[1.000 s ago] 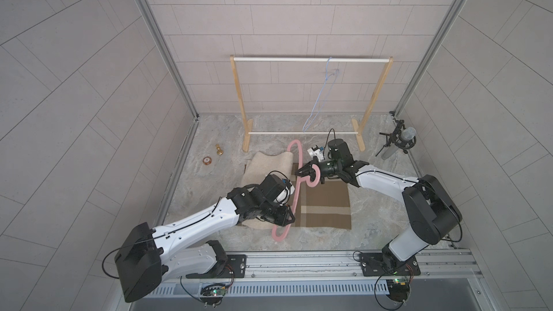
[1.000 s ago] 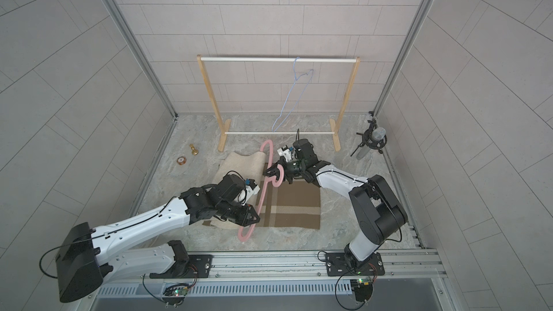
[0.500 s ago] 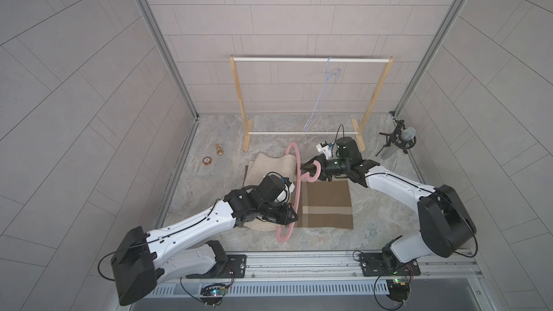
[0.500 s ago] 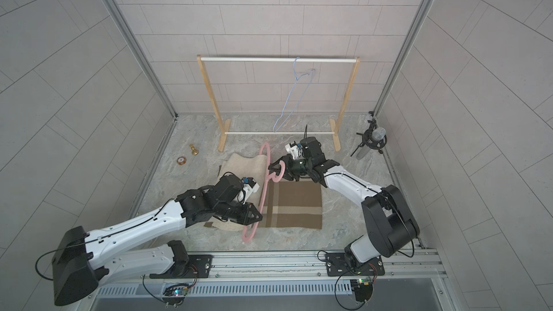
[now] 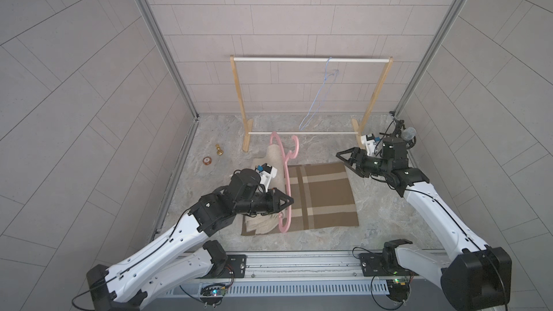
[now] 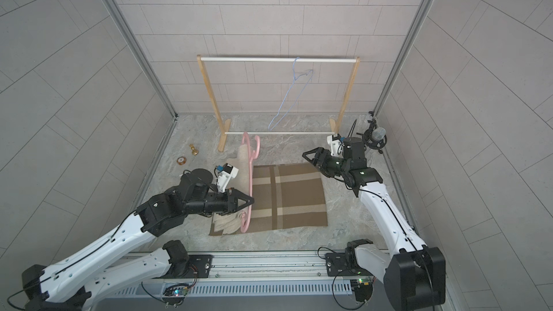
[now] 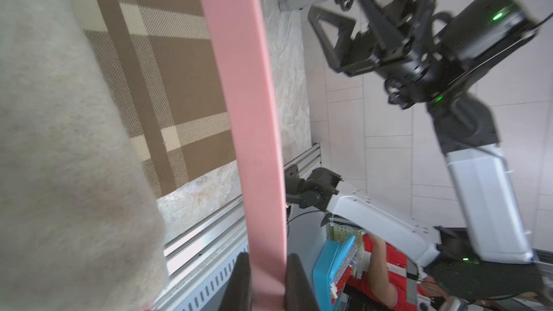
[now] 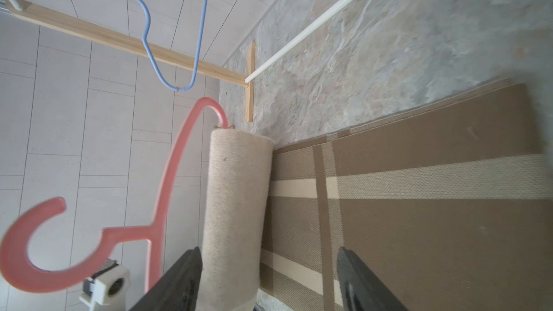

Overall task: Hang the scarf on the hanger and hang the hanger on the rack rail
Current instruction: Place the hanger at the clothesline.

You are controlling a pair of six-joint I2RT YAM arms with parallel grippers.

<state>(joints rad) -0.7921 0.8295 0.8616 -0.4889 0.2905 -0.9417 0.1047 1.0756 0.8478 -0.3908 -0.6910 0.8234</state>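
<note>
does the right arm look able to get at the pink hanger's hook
Probably yes. The right arm has its jaws open and empty, and nothing lies between them and the hook of the pink hanger, which the left arm grips by its bar.

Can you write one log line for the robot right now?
left gripper: shut on pink hanger | right gripper: open, apart | scarf: draped over pink hanger

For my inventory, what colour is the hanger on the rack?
Light blue hanger; clearest in right wrist view.
</note>
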